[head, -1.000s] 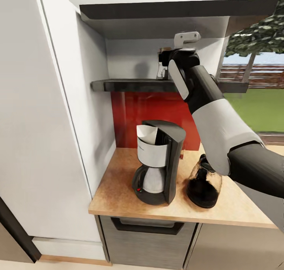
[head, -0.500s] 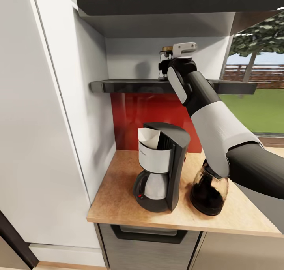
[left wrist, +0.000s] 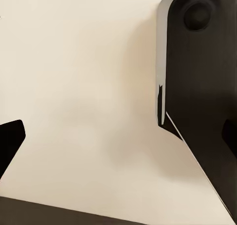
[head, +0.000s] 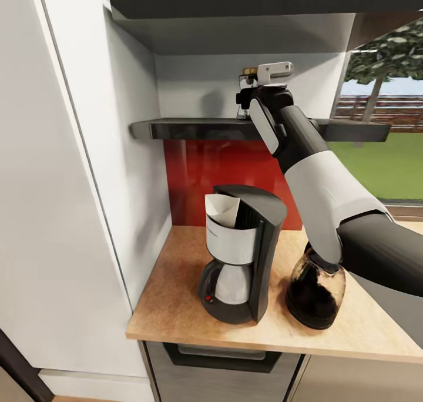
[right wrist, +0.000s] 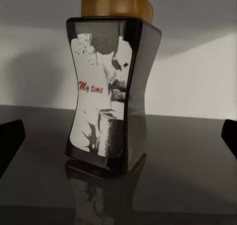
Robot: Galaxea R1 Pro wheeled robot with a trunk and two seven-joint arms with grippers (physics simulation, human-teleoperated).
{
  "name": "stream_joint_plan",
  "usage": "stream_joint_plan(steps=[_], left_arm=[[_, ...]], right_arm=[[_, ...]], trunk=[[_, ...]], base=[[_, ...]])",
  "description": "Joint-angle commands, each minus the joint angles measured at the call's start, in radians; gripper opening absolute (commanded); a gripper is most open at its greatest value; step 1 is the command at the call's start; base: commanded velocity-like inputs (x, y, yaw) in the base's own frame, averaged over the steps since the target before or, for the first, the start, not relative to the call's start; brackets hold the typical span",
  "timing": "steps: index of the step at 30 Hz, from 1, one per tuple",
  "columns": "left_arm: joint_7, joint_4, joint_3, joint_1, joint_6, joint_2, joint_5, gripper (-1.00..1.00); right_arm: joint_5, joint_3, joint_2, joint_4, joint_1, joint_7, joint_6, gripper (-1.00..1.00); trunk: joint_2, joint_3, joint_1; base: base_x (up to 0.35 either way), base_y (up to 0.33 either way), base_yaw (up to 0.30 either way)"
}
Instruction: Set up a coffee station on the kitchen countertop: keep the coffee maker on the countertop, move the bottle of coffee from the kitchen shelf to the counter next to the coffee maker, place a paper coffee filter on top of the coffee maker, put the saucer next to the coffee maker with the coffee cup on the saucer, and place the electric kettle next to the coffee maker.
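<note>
The bottle of coffee (right wrist: 111, 92), a dark waisted jar with a gold-brown lid and a white-and-red label, stands upright on the glossy black kitchen shelf (head: 188, 129). My right gripper (right wrist: 118, 138) is open at shelf height, one fingertip on each side of the jar and well apart from it. In the head view that gripper (head: 242, 96) hides most of the jar; its lid, the upper left of its body and its base peek out. Below, the coffee maker (head: 244, 261) stands on the countertop (head: 170, 299) with the paper coffee filter (head: 222, 209) in its top. The electric kettle (head: 314, 293) sits right beside it. My left gripper (left wrist: 118, 138) is open.
A higher black shelf (head: 235, 5) runs above my right arm. A white cabinet wall (head: 88, 184) closes off the left side and a red backsplash (head: 223, 173) lies behind the coffee maker. The left wrist view faces a cream surface and a dark robot part (left wrist: 197, 77).
The head camera has shifted, so the whole scene has slid slightly. My right gripper sits a little lower against the shelf than a second ago and has held still since.
</note>
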Motion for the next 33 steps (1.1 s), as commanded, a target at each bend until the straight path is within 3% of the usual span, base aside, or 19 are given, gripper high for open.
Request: stream_joint_plan(steps=[1,33], left_arm=[[0.001,0.001,-0.009,0.002,-0.005,0.000,0.008,1.00],[0.002,0.001,-0.009,0.014,-0.005,0.000,0.007,1.00]], right_arm=[[-0.010,0.002,0.000,0.000,-0.001,-0.009,0.002,1.00],[-0.010,0.002,0.000,-0.002,-0.001,-0.009,0.002,1.00]], trunk=[[-0.002,-0.002,0.001],[-0.002,-0.002,0.001]], base=[[0.008,0.000,0.000],[0.112,0.000,0.000]])
